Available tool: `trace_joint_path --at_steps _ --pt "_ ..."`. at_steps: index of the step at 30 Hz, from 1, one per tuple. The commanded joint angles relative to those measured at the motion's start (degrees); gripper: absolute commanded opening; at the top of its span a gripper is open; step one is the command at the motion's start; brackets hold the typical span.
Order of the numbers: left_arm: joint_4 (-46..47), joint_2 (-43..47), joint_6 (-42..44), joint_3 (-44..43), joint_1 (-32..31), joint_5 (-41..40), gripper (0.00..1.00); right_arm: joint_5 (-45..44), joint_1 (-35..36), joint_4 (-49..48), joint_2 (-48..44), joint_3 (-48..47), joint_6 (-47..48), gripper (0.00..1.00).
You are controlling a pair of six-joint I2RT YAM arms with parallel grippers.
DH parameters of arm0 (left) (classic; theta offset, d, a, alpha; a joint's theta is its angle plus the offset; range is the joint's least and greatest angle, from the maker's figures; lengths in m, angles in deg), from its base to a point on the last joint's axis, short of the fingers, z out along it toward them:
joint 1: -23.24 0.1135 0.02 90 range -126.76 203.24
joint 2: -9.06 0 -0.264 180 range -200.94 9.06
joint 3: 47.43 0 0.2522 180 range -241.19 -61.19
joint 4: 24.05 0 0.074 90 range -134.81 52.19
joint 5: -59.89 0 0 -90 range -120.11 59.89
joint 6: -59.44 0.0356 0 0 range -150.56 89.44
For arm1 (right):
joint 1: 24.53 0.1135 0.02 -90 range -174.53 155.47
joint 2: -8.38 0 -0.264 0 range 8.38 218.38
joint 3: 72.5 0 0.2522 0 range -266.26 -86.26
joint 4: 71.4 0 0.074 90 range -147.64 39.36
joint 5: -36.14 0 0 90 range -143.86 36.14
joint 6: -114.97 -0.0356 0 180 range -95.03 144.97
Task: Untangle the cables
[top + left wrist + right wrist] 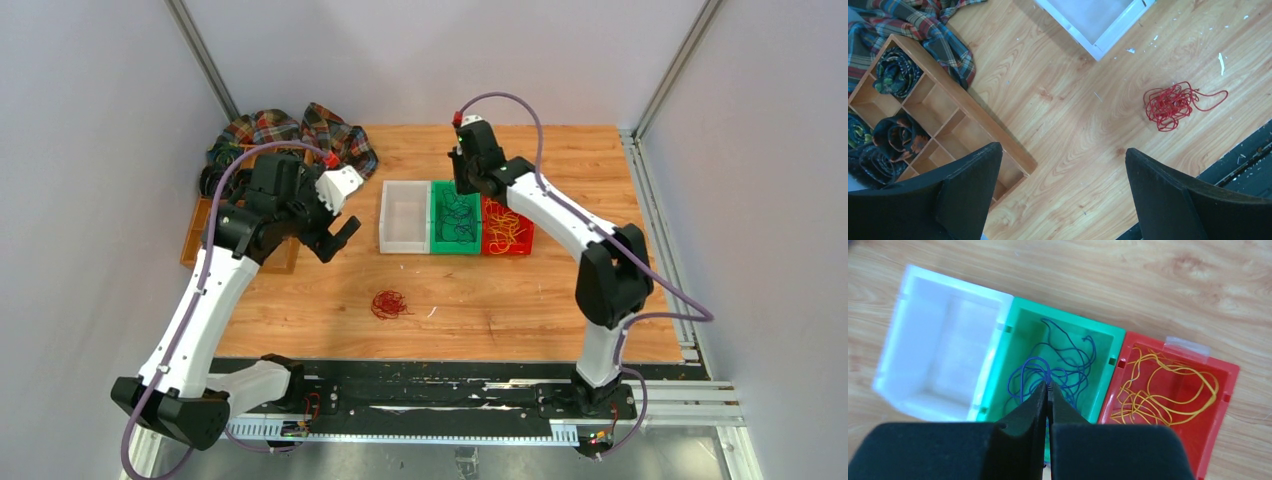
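Observation:
A tangled red cable (389,303) (1168,105) lies loose on the wooden table in front of the bins. My left gripper (338,238) (1063,148) hovers open to its left, nothing between the fingers. Blue cable (1040,362) (457,225) lies in loops in the green bin (1063,317) (434,215), and yellow cables (1168,390) (505,228) fill the red bin (1233,390). My right gripper (462,188) (1048,385) hangs above the green bin, shut, with a blue strand running straight into its tips.
An empty white bin (384,220) (1098,45) (908,340) stands left of the green one. At the far left is a wooden compartment tray (973,125) (190,235) with dark rolls (895,75), beside a plaid cloth (300,130) (923,25).

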Motion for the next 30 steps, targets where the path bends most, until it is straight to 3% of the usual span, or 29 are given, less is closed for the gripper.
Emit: trace_joint_path --at_steps 1,5,10,13,18,21,27,30 --pt "1.12 2.81 3.36 2.84 0.18 3.41 0.98 -5.65 -0.35 0.02 6.71 -1.78 2.00 0.01" --pt "1.19 3.25 4.66 6.53 0.19 6.33 0.99 -5.99 0.02 1.03 8.32 -3.11 2.73 0.04" --pt "1.72 0.44 5.81 10.26 0.18 10.72 1.00 -3.24 0.47 0.62 2.36 -2.47 2.21 0.37" --pt "3.03 -1.80 7.33 12.00 0.18 10.78 1.00 0.91 1.85 -1.92 -3.58 1.67 2.30 0.47" --pt "7.32 -2.84 6.81 15.18 0.19 13.10 1.00 11.94 5.23 -13.25 -16.76 20.51 -0.29 0.51" --pt "8.13 -3.63 6.93 15.41 0.25 12.88 1.00 12.81 11.63 -16.66 -21.44 30.30 -1.55 0.52" --pt "7.44 -3.16 8.07 14.67 0.71 12.28 1.00 13.84 24.76 -17.38 -20.29 38.58 -3.48 0.50" --pt "6.14 -2.82 8.83 13.78 0.89 12.28 1.00 16.98 26.67 -18.65 -17.27 39.06 -3.70 0.48"
